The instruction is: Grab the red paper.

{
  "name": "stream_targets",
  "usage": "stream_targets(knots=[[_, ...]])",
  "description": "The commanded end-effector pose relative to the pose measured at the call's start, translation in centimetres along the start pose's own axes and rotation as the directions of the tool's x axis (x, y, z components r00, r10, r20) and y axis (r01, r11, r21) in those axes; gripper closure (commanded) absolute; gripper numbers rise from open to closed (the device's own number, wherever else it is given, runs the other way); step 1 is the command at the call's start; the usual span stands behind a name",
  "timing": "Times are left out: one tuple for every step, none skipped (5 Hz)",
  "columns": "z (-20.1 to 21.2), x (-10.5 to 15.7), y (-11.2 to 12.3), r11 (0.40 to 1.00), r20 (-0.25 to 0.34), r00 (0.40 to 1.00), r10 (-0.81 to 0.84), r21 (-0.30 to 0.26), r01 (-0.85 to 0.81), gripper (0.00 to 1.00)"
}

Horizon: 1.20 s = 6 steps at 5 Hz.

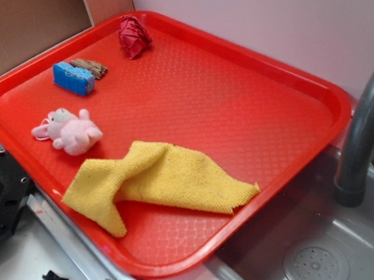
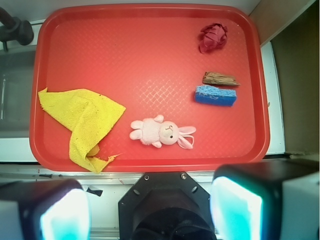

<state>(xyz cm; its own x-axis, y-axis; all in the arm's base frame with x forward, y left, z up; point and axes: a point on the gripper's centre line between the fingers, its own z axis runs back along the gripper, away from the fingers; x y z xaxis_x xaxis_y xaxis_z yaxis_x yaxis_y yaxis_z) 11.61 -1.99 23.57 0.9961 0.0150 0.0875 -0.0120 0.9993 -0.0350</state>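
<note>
The red paper (image 1: 134,36) is a small dark red crumpled wad in the far left corner of the big red tray (image 1: 246,106). In the wrist view the red paper (image 2: 213,37) sits at the upper right of the tray (image 2: 150,60). My gripper (image 2: 150,210) hangs high above the tray's near edge, over the black robot base. It is open, with the two fingers (image 2: 235,210) wide apart and nothing between them. It is far from the paper. The gripper does not show in the exterior view.
On the tray lie a pink plush bunny (image 2: 161,132), a blue sponge block (image 2: 215,95), a brown wood chip (image 2: 220,78) and a yellow cloth (image 2: 82,120). A grey sink (image 1: 322,266) with a dark faucet (image 1: 367,114) adjoins the tray. A wall runs behind.
</note>
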Motion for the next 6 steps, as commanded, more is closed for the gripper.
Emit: stream_targets(knots=[[0.0, 0.0, 0.0, 1.0, 0.0, 1.0, 0.0, 0.0, 0.0, 0.0], [-1.2, 1.5, 0.5, 0.97, 0.112, 0.963, 0.244, -0.029, -0.242, 0.0], [-3.1, 2.6, 1.0, 0.879, 0.211, 0.853, 0.477, -0.122, -0.461, 0.0], [-6.3, 6.0, 2.6, 0.742, 0.246, 0.704, 0.666, -0.121, -0.66, 0.0], [-9.7, 10.3, 4.8, 0.545, 0.231, 0.502, 0.833, -0.192, -0.816, 0.0], [-12.6, 12.8, 7.4, 0.326, 0.235, 0.278, 0.931, -0.196, -0.925, 0.0]])
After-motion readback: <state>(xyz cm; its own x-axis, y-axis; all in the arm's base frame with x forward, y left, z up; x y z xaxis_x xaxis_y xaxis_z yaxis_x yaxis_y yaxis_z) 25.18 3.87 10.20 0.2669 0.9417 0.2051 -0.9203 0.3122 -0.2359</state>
